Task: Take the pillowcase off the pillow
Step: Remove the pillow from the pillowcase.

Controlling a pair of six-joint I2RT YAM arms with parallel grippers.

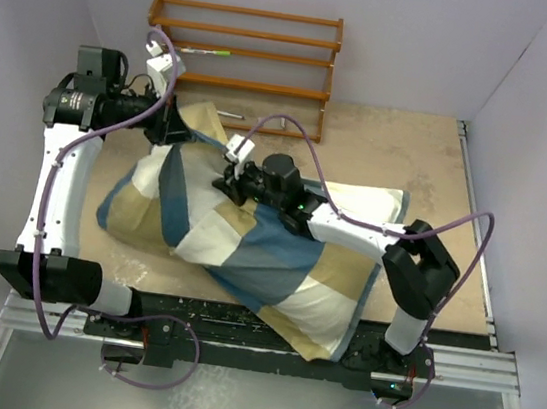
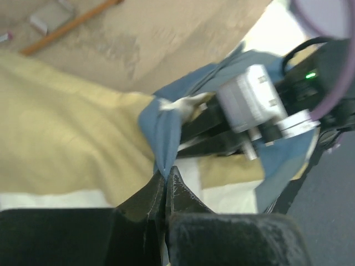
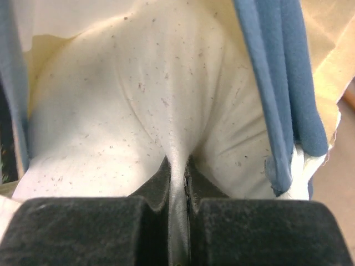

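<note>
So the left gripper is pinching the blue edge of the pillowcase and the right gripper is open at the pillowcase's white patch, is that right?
Not quite. The right gripper is not open: the right wrist view shows it shut on a fold of the pillowcase's white patch. The left gripper does pinch the blue edge of the pillowcase.

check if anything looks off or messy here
The pillowcase lies bunched and skewed, a blue fold pinched up by the left end effector. A white patch of the pillowcase is dotted with small dark specks.
</note>
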